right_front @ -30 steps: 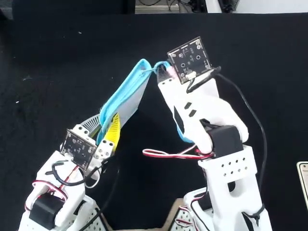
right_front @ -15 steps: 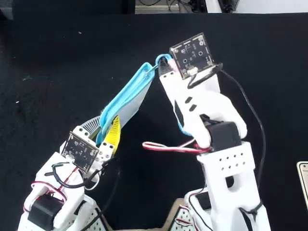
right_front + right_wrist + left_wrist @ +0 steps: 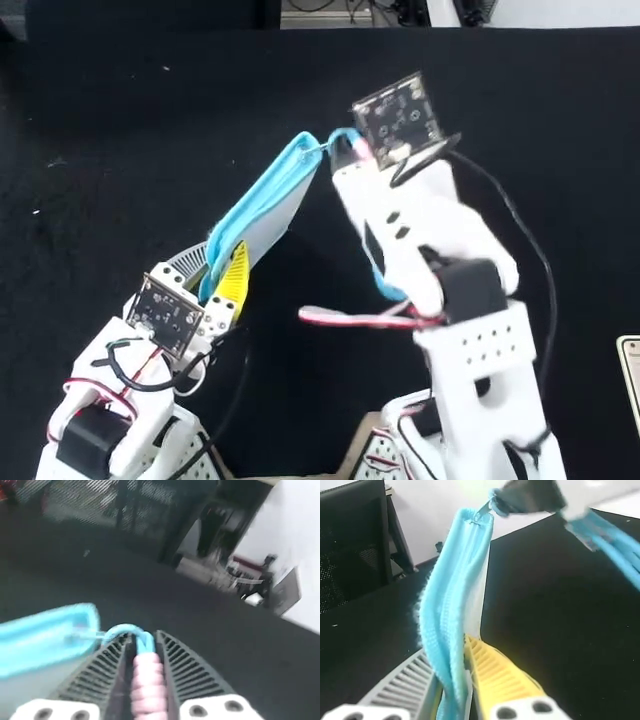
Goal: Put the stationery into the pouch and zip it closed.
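The light-blue pouch (image 3: 262, 208) hangs stretched in the air between my two arms, its zipper edge running along the top. My left gripper (image 3: 222, 278), with one grey and one yellow finger, is shut on the pouch's near end (image 3: 451, 680). At the far end my right gripper (image 3: 342, 152) is shut on the blue zipper-pull loop (image 3: 125, 631), with a pink cord (image 3: 146, 680) between its dark fingers. The pouch's far corner (image 3: 55, 632) lies just beyond those fingertips. The zipper (image 3: 455, 580) looks drawn together along its visible length.
The black table (image 3: 120, 130) spreads all around under the arms. A white card (image 3: 630, 372) lies at the table's right edge. Red and white cables (image 3: 350, 318) loop off the right arm. A black chair and a white wall stand beyond the table.
My right gripper has moved slightly away from the left arm with the zipper loop, drawing the pouch tauter. The left arm has held its place.
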